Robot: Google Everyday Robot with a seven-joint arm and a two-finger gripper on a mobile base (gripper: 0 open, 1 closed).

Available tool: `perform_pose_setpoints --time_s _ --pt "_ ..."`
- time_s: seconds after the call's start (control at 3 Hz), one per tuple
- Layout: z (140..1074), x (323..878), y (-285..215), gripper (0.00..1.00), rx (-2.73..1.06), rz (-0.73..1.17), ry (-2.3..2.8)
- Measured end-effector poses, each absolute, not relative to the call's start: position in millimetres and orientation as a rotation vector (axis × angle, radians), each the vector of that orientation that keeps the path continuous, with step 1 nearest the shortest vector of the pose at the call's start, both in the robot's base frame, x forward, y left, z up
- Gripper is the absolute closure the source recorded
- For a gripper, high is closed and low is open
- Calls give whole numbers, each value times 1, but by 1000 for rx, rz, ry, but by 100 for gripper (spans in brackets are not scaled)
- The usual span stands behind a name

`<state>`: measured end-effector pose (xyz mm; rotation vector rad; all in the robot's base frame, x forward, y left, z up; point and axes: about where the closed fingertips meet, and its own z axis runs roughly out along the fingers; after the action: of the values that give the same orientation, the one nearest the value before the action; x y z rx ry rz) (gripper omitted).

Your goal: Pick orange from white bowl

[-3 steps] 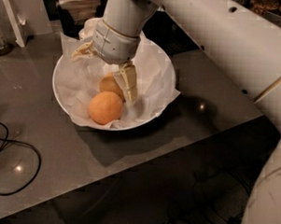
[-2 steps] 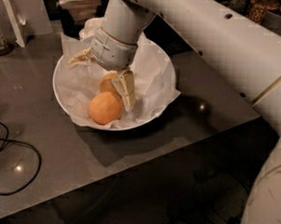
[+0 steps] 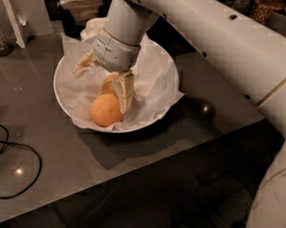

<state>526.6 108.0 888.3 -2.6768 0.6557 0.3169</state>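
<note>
**A:** Where does the orange (image 3: 105, 110) sit?

**B:** In the white bowl (image 3: 62, 100), on the crinkled paper (image 3: 156, 83), in the part of the bowl closest to the desk's near edge. The bowl stands on the grey desk (image 3: 190, 113), closer to the far edge than the near one, with its mouth facing up.

**A:** Which way does the orange point?

**B:** I cannot tell. It shows as a plain round ball with no stem or navel in sight, so no long axis can be made out.

**A:** And the gripper (image 3: 104, 81)?

**B:** It hangs down into the bowl from the white arm (image 3: 222, 38), which comes in from the right edge. Its fingers (image 3: 125, 93) are spread wide. One runs lengthwise toward the near edge and lies against the orange's side that faces the right edge. The other (image 3: 83, 63) splays out toward the left edge, above the paper and clear of the fruit.

**A:** Anything between them?

**B:** A second orange-coloured lump (image 3: 107, 83), just behind the orange and half hidden under the wrist. What it is, I cannot say.

**A:** Beyond the bowl?

**B:** A white upright panel, by the far left corner.
</note>
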Motion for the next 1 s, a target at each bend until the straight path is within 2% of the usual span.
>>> perform_pose_setpoints --time_s 0.33,1.0 --pt "888 527 108 41 -2677 317 656" --pt "871 519 113 35 -2678 425 679"
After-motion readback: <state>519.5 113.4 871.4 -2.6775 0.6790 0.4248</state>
